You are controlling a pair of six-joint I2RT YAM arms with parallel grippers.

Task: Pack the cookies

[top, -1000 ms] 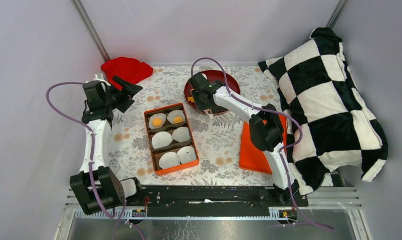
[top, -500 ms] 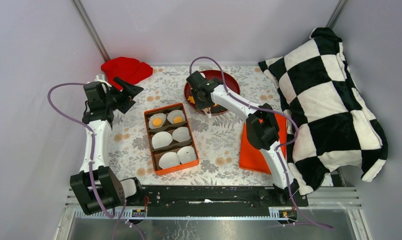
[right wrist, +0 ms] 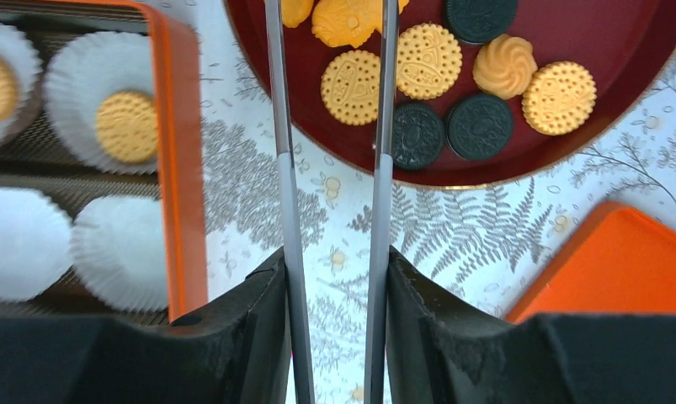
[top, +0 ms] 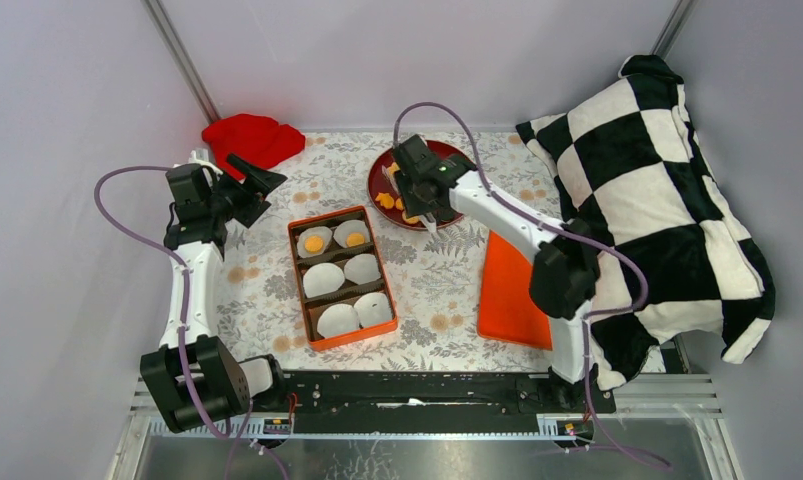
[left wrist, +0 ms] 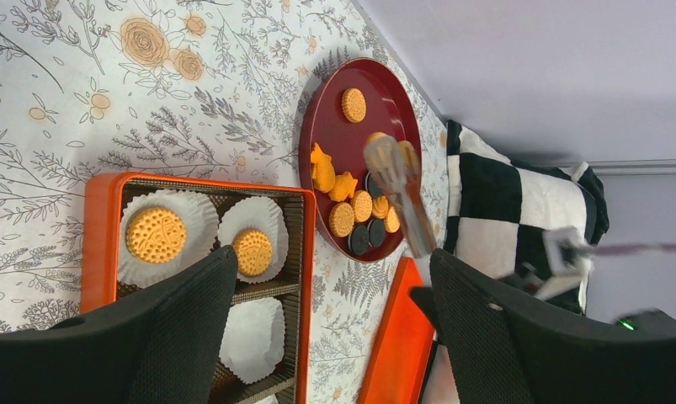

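Orange and black cookies on a dark red plate. Orange box with white cups, orange lid, red cloth. Cream counter printed with grey leaves and orange flowers; black-and-white checked pillow.

Lab test booth: plain grey panel walls and aluminium posts beyond the arms, bolted rail at their bases.

I watched from a fixed camera above and behind the arm bases, looking down over the whole table. The left wrist view, rolled sideways, faced across the orange box toward the red plate. The right wrist looked straight down, close over that plate's near rim; all three shared both.
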